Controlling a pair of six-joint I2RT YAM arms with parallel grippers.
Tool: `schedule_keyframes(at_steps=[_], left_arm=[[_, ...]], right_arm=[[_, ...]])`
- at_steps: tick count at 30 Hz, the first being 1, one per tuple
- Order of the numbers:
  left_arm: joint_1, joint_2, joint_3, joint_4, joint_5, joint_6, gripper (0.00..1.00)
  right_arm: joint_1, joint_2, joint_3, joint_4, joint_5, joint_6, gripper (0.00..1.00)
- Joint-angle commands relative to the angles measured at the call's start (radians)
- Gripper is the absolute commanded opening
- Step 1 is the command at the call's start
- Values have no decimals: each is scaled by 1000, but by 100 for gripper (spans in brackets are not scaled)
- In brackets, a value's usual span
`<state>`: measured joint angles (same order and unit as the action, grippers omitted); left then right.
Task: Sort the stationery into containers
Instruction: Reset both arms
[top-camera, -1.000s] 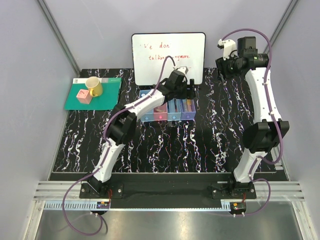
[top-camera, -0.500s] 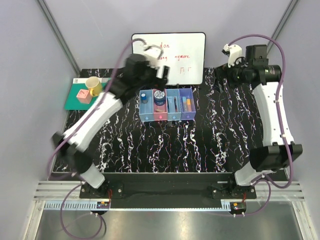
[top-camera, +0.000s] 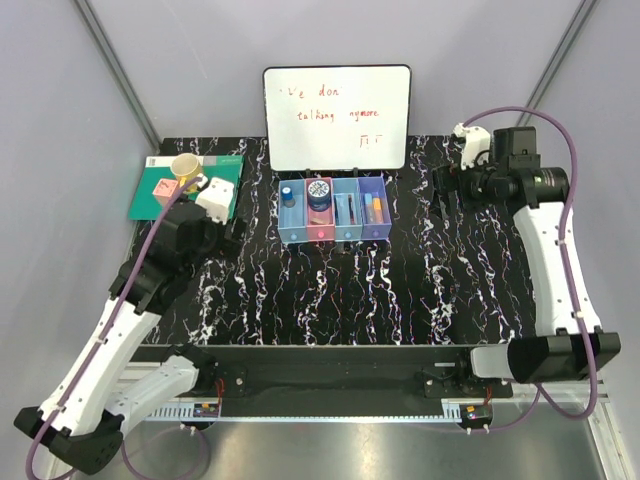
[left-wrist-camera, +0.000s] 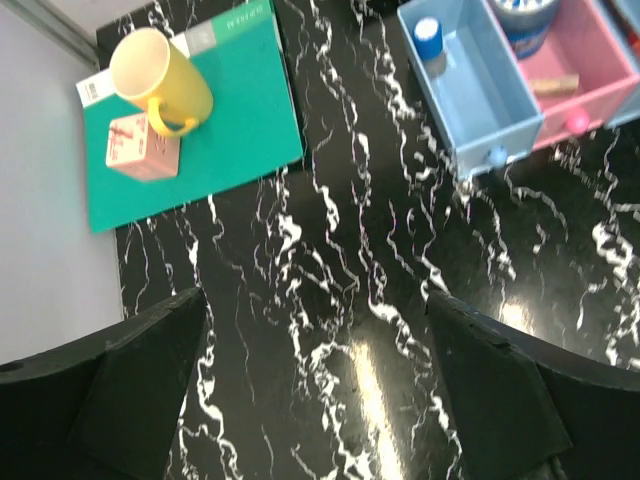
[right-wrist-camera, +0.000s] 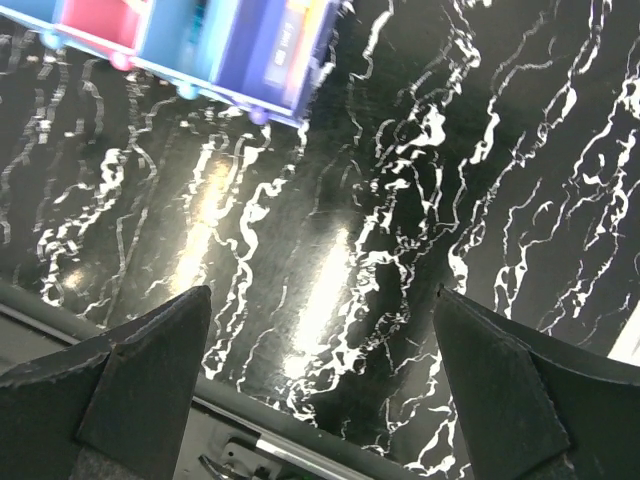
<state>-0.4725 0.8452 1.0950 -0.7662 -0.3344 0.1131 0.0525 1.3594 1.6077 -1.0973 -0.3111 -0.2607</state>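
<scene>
The containers (top-camera: 335, 232) are a row of four joined bins, blue, pink, blue and purple, at the back middle of the table. The round blue disc (top-camera: 319, 192) sits in the pink bin. A small blue-capped item (top-camera: 288, 193) stands in the left blue bin, thin pens (top-camera: 349, 208) lie in the third bin, and an orange marker (top-camera: 375, 205) lies in the purple bin. My left gripper (top-camera: 236, 225) is open and empty, left of the bins. The left wrist view shows the left gripper (left-wrist-camera: 315, 400) over bare table, with the blue bin (left-wrist-camera: 470, 100) and pink bin (left-wrist-camera: 590, 75) at upper right. My right gripper (top-camera: 445, 203) is open and empty, right of the bins. In the right wrist view the right gripper (right-wrist-camera: 320, 390) is over bare table, with the purple bin (right-wrist-camera: 280, 60) at top left.
A green mat (top-camera: 150, 197) at the back left carries a yellow cup (top-camera: 186, 172) and a pink cube (top-camera: 167, 190); both also show in the left wrist view, the cup (left-wrist-camera: 160, 75) and the cube (left-wrist-camera: 140, 155). A whiteboard (top-camera: 337, 115) stands behind the bins. A table edge (right-wrist-camera: 300, 440) runs below the right gripper.
My left arm has swung back from over the bins to the left side of the table. My right arm has shifted toward the front. The bins have not moved.
</scene>
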Motion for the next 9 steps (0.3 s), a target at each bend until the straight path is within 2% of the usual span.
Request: schedule_keyframes(at_steps=[1, 9], left_arm=[[0, -34, 0, 25, 0, 20, 99], [0, -20, 22, 24, 5, 14, 99]], right_arm=[[7, -106, -2, 56, -57, 21, 100], [6, -132, 5, 62, -37, 29, 100]])
